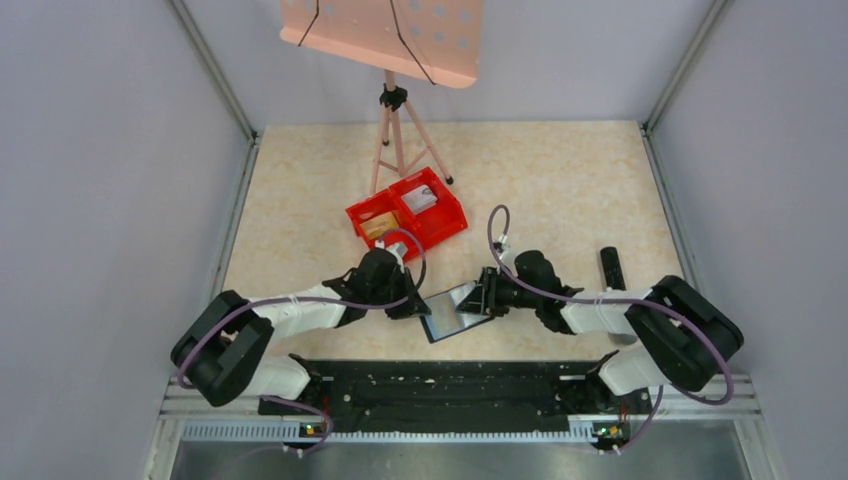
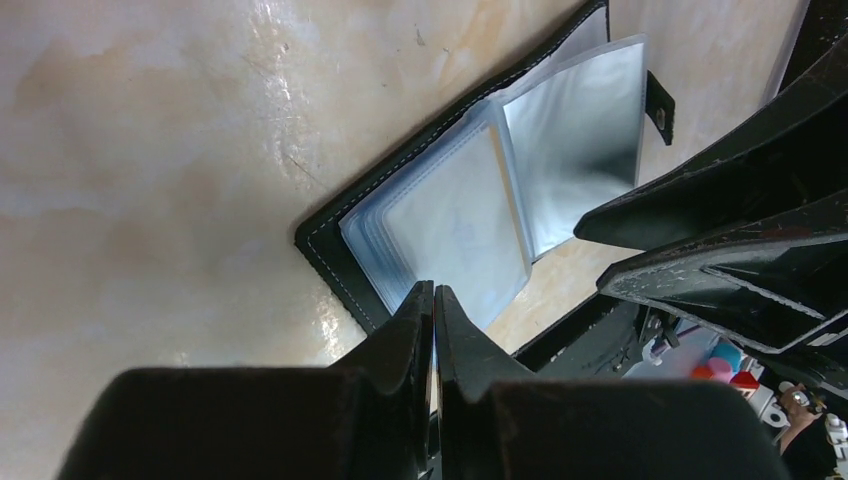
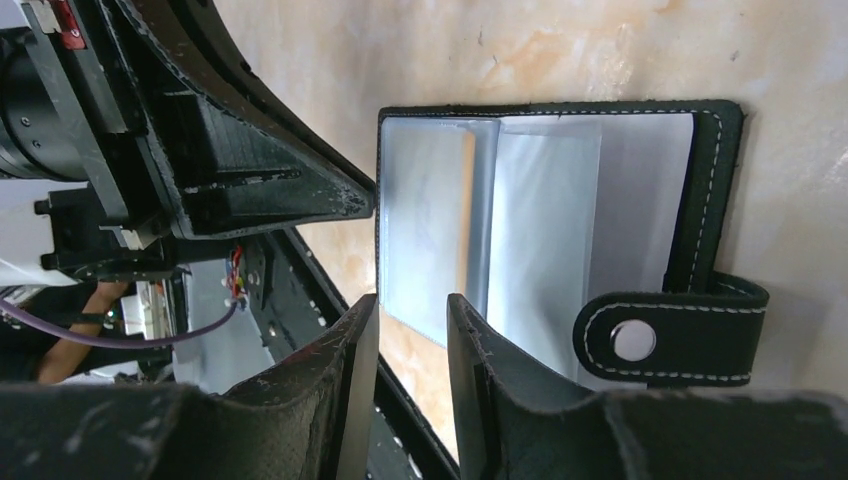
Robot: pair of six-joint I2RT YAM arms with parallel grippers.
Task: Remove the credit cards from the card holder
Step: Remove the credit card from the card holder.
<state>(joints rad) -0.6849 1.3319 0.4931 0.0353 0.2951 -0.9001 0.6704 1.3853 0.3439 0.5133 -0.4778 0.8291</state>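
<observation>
Left wrist view shows the left gripper (image 2: 434, 292) with its fingers pressed together at the near edge of the card holder (image 2: 452, 205). Whether a thin card sits in the slit between them cannot be told. The holder lies open on the table (image 2: 150, 150), between the two arms and near the table's front edge, with its clear sleeves (image 2: 455, 225) fanned upward.

In the right wrist view the right gripper (image 3: 412, 305) has only a narrow gap between its fingers. A sleeve corner shows in that gap, but contact is unclear. The strap tab (image 3: 665, 340) hangs out to the right.

A tan card's edge can be made out in the visible sleeves. Tan and pale credit cards (image 1: 380, 228) appear to lie in the red bin (image 1: 450, 215) farther back. The task therefore looks well along, with the remaining sleeves left to check.

To do this step well, one gripper should probably pin the black cover flat while the other lifts a single sleeve by its free edge, not the whole stack. Any card should be drawn out along the pocket opening. The plastic is slick and floppy, so a pinch near the edge may slip or drag the holder.
</observation>
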